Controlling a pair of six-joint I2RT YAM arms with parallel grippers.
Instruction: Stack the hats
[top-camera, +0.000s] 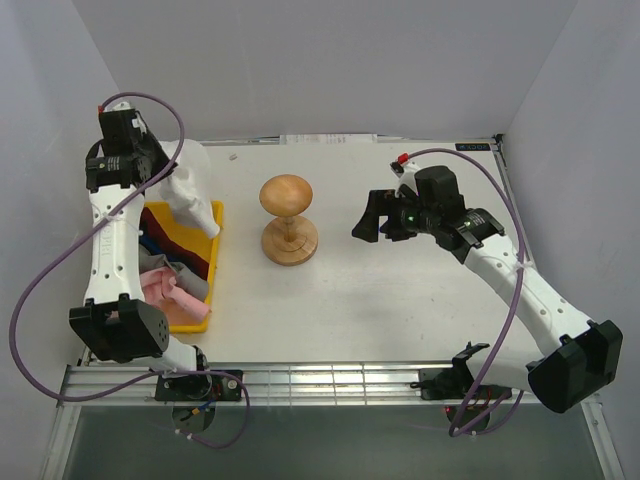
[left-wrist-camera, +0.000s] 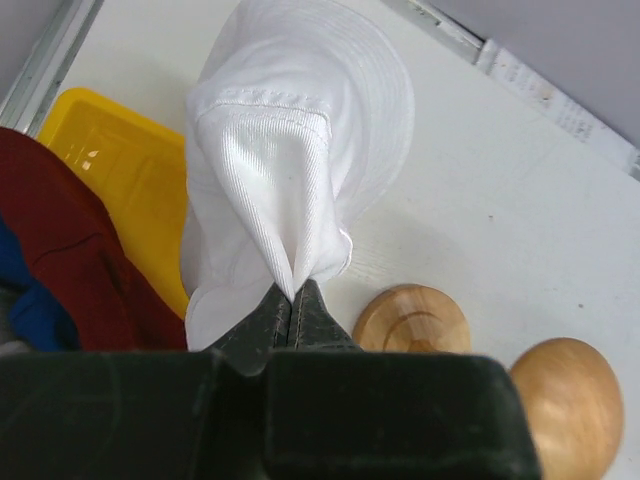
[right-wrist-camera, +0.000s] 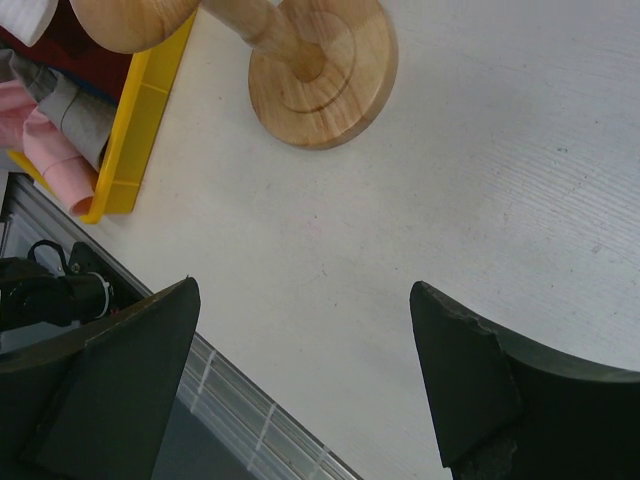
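Hats are what must be stacked, and one of them, a white hat (left-wrist-camera: 300, 150), is held up in the air by the left pincer (left-wrist-camera: 295, 312). That pincer is squeezed tight on a small fold at the hat's edge. The rest of the hat hangs loose from it, over the far end of the yellow tray (top-camera: 190, 322).

The white hat looks soft, floppy and very light. It can be bent and squashed without harm, and it will not keep its round shape when lifted. It is probably not slippery, because the cloth has little ribs. A pinch at the edge seems a good place to hold it, since the open side can then be dropped over something round.

Four more hats lie bunched in the tray: a red hat (left-wrist-camera: 70, 240), a blue hat (left-wrist-camera: 30, 300), a grey hat (right-wrist-camera: 75, 110) and a pink hat (top-camera: 160, 288). They are crumpled together, so only one layer of cloth should be pinched at a time.

Just beside the tray a wooden stand (top-camera: 288, 215) is set on the white surface (top-camera: 400, 300).

On the other side of the stand the right pincer (right-wrist-camera: 305, 300) is spread wide apart, and nothing is held in it.
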